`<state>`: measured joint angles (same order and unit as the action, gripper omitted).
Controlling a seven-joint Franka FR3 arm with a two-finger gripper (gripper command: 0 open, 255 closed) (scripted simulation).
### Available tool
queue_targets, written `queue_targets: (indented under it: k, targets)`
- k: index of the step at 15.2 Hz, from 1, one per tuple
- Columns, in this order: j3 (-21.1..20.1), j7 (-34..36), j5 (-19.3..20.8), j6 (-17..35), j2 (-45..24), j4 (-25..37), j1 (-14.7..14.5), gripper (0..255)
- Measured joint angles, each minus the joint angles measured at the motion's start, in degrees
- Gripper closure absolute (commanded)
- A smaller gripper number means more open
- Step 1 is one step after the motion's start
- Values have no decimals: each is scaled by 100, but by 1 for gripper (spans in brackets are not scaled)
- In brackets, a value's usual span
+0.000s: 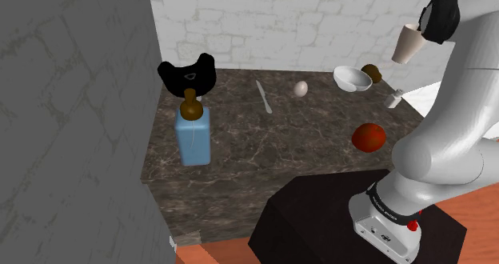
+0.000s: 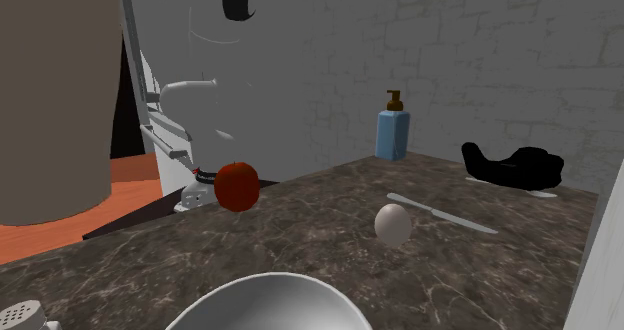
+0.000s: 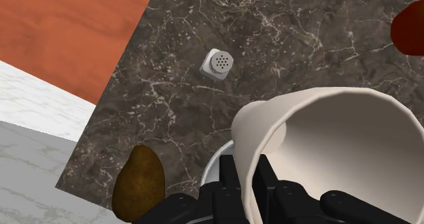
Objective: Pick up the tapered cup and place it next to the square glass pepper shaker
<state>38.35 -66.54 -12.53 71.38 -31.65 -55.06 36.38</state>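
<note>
Counter (image 1: 264, 158): a dark, veined stone top that carries everything. The pepper shaker stands near its far edge, on the side closest to my arm.

Arm (image 1: 468, 78): white with dark joints. It rises from the stand and curls over so the hand hangs above the shaker.

Soap bottle (image 1: 193, 136): blue with a brown pump, upright, well apart from the shaker across the counter.

Bowl (image 1: 353, 78): white and round, near the shaker, a little farther back toward the wall.

Gripper (image 3: 253, 189): black. Its two fingers pinch the cup's wall at the rim, one finger inside the mouth and one outside.

Tapered cup (image 1: 409, 43): cream coloured, off the counter and carried in the air above the shaker. It hangs tilted, wide mouth up at the fingers and narrow base lowest.

Red fruit (image 1: 369, 138): round, resting near the shaker on the side toward the stand.

Potato (image 3: 139, 183): brown, lying beside the bowl, near the shaker.

Egg (image 1: 300, 88): pale, beyond the bowl from the shaker.

Pepper shaker (image 3: 219, 64): small, square and pale, with a perforated top, standing upright. Seen along the gripper, it sits below and ahead of the cup, with bare stone around it. I judge the next move to be a descent, righting the cup's long axis so the base lands just beside the shaker without touching it.
</note>
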Motion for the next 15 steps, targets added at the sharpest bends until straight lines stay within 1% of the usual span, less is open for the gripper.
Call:
queue_targets:
  k: [2,7,15]
  targets:
    - [0,-36,-7,128,-26,-104,13,255]
    - [32,-18,98,664,175,-858,-223,255]
    - [39,17,168,1374,320,-1726,-447,255]
